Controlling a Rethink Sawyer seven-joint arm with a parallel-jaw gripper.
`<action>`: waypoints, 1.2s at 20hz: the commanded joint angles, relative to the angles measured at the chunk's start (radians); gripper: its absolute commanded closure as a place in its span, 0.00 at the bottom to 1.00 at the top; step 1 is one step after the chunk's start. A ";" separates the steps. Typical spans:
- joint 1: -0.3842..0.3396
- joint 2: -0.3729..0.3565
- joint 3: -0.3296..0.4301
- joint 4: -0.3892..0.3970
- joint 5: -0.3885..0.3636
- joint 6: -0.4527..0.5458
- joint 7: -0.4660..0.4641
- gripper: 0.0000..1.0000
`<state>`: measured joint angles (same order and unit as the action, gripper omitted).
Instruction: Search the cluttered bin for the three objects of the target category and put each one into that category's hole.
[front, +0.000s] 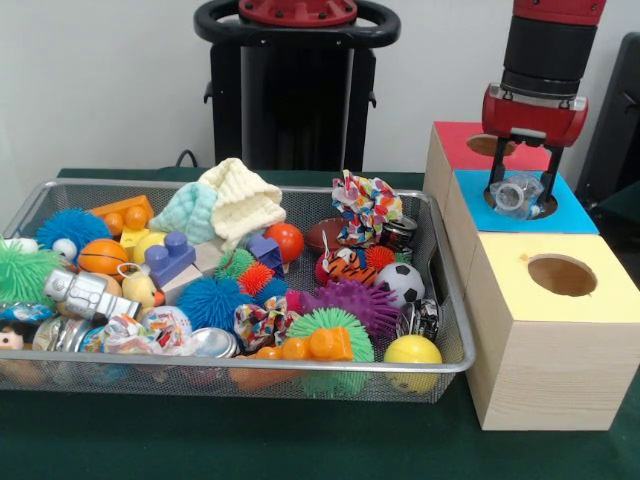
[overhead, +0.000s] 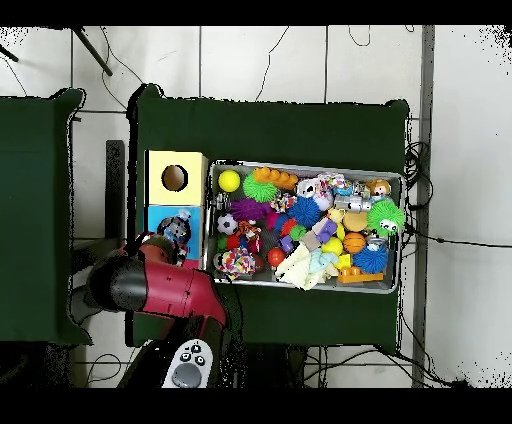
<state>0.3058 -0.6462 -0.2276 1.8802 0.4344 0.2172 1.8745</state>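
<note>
The silver wire-mesh bin (front: 447, 262) is full of mixed toys; it also shows in the overhead view (overhead: 305, 166). Three wooden boxes stand in a row beside it, topped red (front: 455, 140), blue (front: 573, 210) and yellow (front: 610, 295), each with a round hole. My gripper (front: 521, 196) hangs just over the blue box's hole, shut on a small clear, silvery object (front: 514, 194). In the overhead view the gripper (overhead: 177, 228) sits over the blue box. Shiny metal pieces lie in the bin: a can (front: 401, 233), a piece (front: 421, 318) by the yellow ball and a silver robot (front: 86, 294).
The bin also holds spiky balls, a soccer ball (front: 404, 282), a yellow ball (front: 413, 352), plastic bricks, cloths (front: 240, 200) and bows. The yellow box's hole (front: 561, 274) is open. The robot's pedestal (front: 297, 85) stands behind the bin. Dark green cloth (front: 250, 440) covers the table.
</note>
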 joint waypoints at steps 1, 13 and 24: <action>-0.019 0.065 0.002 -0.062 0.053 -0.077 0.249 0.00; 0.015 0.077 -0.050 -0.099 0.075 0.004 0.265 0.00; 0.046 0.025 -0.114 -0.141 0.087 0.150 0.280 0.00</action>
<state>0.3636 -0.5909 -0.2992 1.8232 0.4659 0.2373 1.8745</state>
